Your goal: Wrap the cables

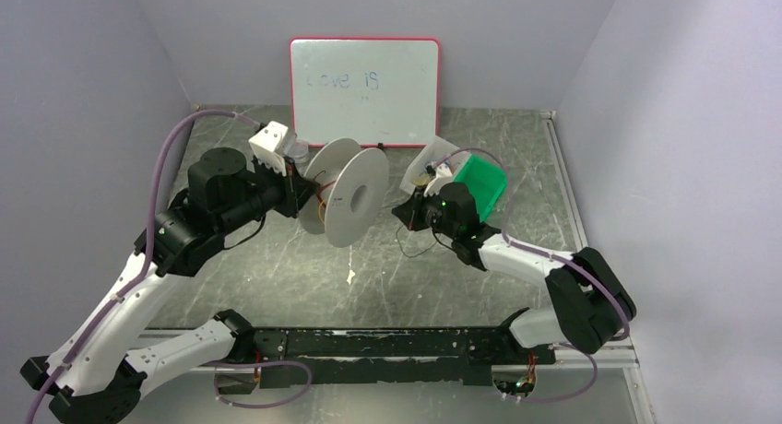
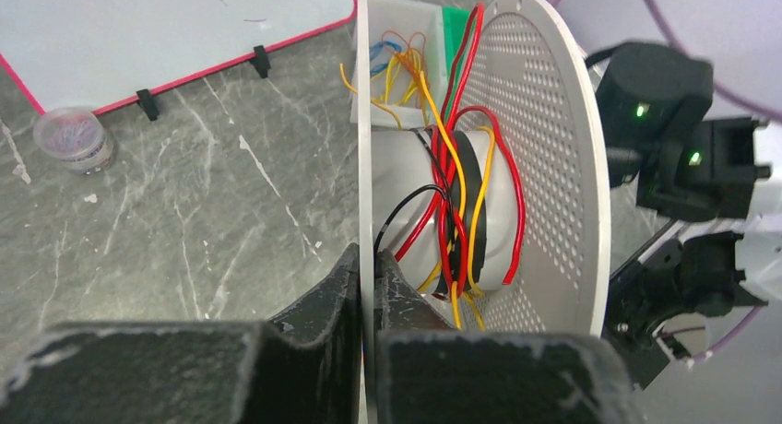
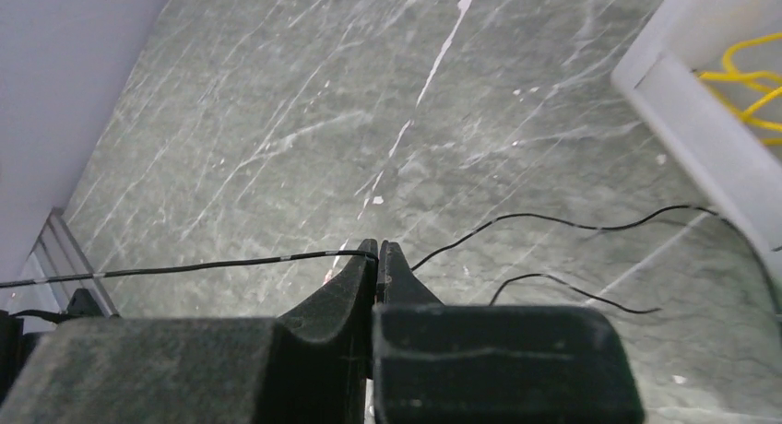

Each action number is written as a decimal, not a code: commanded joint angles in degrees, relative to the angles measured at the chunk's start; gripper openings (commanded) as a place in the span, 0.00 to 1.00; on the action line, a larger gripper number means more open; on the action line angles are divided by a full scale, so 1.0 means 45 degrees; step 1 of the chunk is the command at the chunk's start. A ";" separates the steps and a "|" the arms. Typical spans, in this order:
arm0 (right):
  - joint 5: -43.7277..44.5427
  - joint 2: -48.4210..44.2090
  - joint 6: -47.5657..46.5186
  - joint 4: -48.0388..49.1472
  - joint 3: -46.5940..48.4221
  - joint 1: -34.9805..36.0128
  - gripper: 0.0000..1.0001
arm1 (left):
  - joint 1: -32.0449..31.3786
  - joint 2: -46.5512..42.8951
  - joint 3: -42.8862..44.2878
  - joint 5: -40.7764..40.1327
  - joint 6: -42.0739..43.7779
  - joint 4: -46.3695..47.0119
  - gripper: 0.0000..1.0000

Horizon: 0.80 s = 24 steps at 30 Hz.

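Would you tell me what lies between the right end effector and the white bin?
Only tabletop, crossed by a slack black cable; the right wrist view shows it.

Whiteboard (image 1: 364,92), green bin (image 1: 484,181), small jar (image 2: 72,138)

1. The left arm (image 1: 138,276) rises from its base at lower left, elbow bent, forearm level and pointing right.
2. The left jaws are clamped on the rim of a reel (image 2: 366,166).
3. The right arm (image 1: 526,258) folds up from its base at lower right, forearm running left and facing the left arm.
4. The right jaws pinch a black cable (image 3: 184,267), tips together.
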 commanded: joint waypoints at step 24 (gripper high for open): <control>0.0813 -0.2183 -0.4255 -1.0827 0.7263 -0.0987 0.00 | -0.1646 0.1599 -0.0321 0.0314 0.4021 -0.0768 0.07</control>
